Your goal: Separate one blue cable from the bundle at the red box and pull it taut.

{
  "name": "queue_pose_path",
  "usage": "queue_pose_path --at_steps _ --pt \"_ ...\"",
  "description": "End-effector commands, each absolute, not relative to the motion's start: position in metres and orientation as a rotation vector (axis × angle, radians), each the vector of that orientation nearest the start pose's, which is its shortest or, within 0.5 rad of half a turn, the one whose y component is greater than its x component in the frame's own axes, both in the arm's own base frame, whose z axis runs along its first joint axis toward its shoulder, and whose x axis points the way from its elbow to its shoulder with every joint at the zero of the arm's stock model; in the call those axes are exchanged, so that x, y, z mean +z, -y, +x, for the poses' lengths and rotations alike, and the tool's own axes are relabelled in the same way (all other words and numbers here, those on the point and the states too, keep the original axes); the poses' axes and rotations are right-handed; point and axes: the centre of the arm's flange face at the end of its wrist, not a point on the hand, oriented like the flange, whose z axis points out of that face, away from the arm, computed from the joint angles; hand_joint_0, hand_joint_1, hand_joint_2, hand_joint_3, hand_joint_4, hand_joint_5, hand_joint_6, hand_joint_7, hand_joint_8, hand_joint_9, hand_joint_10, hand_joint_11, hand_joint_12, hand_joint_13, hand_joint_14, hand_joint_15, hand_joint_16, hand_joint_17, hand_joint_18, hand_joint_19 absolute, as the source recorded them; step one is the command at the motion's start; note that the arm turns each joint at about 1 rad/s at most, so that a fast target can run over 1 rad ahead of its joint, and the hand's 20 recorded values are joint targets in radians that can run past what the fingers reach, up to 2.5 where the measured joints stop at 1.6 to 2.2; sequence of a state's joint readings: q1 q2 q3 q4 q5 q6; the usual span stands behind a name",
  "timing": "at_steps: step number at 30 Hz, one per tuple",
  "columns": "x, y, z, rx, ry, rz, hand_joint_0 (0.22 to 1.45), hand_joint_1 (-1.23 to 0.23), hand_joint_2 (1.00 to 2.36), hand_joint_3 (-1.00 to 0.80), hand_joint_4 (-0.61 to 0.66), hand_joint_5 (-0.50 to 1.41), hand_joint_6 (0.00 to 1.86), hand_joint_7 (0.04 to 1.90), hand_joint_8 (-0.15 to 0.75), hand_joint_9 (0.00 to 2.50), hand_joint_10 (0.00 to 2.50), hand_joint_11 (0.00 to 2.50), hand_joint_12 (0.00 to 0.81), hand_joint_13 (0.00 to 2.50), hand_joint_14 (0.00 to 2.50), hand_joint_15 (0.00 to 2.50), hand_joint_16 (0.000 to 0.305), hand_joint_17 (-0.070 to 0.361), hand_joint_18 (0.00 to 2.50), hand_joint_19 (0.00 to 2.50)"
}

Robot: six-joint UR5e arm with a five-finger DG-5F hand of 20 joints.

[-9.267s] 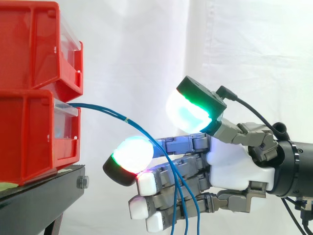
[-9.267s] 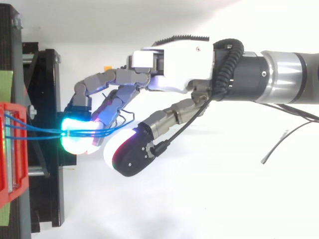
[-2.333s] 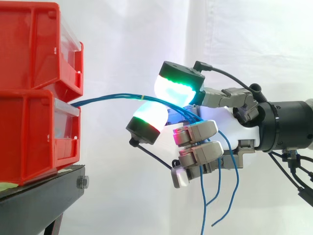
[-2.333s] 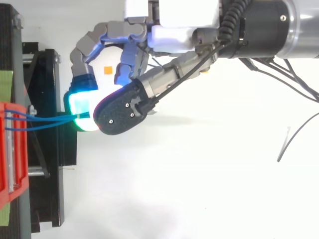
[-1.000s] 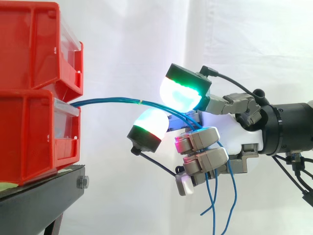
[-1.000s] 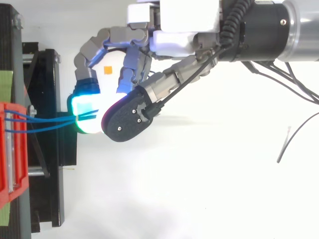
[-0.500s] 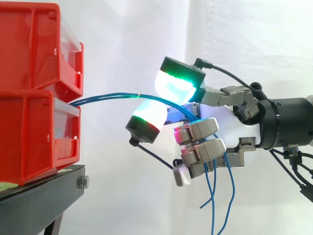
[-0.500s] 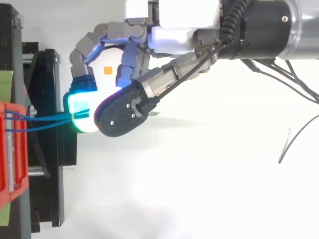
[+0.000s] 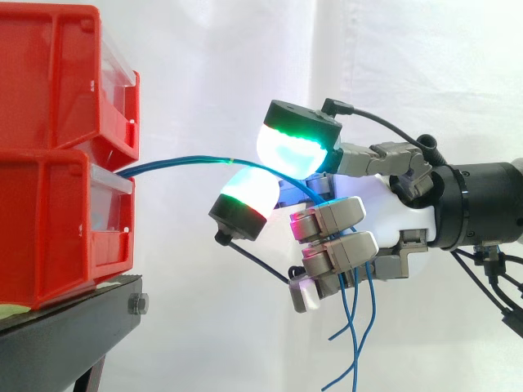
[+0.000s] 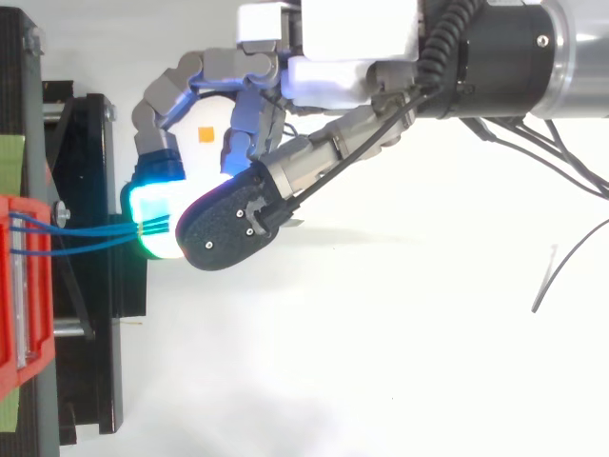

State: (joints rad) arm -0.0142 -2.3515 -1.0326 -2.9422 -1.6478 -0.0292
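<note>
Fingers (image 9: 327,219) of the hand (image 9: 399,217) curl round the blue cables (image 9: 184,161) arcing out of the lower red box (image 9: 57,233); loose ends dangle.

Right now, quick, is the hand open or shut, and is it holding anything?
Hand: shut, thumb and fingers pinching the blue cables that come out of the red box.
</note>
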Motion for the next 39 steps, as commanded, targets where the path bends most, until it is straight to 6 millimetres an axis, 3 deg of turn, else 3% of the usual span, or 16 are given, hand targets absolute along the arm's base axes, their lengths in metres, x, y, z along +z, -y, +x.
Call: queue_pose_path --at_steps 1,12,14,16,20,25,33,39 --pt "0.2676 0.1364 0.7728 1.216 -1.299 1.188 0.63 -0.79 1.02 -0.08 -0.15 -0.18 0.88 1.06 0.226 1.32 0.00 1.75 0.287 1.33 0.01 1.70 0.044 0.099 0.84 0.80" --pt "0.2664 0.1350 0.7732 1.218 -1.302 1.188 0.64 -0.82 1.03 -0.05 -0.26 -0.18 0.89 1.07 0.227 1.36 0.00 1.74 0.285 1.35 0.01 1.69 0.043 0.096 0.85 0.79" --pt "0.2665 0.1350 0.7734 1.218 -1.301 1.186 0.63 -0.81 1.02 -0.13 -0.21 -0.18 0.89 0.99 0.228 1.38 0.00 1.74 0.288 1.35 0.01 1.70 0.042 0.096 0.85 0.80" --pt "0.2657 0.1350 0.7729 1.217 -1.303 1.189 0.62 -0.80 1.02 -0.22 -0.14 -0.17 0.86 1.03 0.224 1.38 0.00 1.74 0.287 1.36 0.01 1.68 0.042 0.096 0.85 0.80" --pt "0.2657 0.1350 0.7729 1.217 -1.303 1.189 0.63 -0.67 1.00 -0.50 -0.07 -0.16 0.83 1.02 0.240 1.38 0.00 1.69 0.298 1.35 0.01 1.64 0.042 0.095 0.85 0.80" --pt "0.2664 0.1350 0.7732 1.219 -1.301 1.189 0.59 -0.59 1.00 -0.50 -0.04 -0.15 0.81 1.06 0.243 1.38 0.00 1.67 0.298 1.34 0.01 1.61 0.043 0.097 0.85 0.80" --pt "0.2663 0.1350 0.7730 1.220 -1.301 1.192 0.57 -0.74 1.00 -0.50 -0.01 -0.15 0.81 1.07 0.249 1.37 0.01 1.65 0.300 1.34 0.01 1.55 0.044 0.099 0.85 0.79" --pt "0.2654 0.1350 0.7726 1.219 -1.303 1.195 0.63 -0.80 1.00 -0.49 -0.03 -0.15 0.83 1.09 0.242 1.37 0.01 1.67 0.287 1.34 0.01 1.57 0.043 0.096 0.86 0.79"
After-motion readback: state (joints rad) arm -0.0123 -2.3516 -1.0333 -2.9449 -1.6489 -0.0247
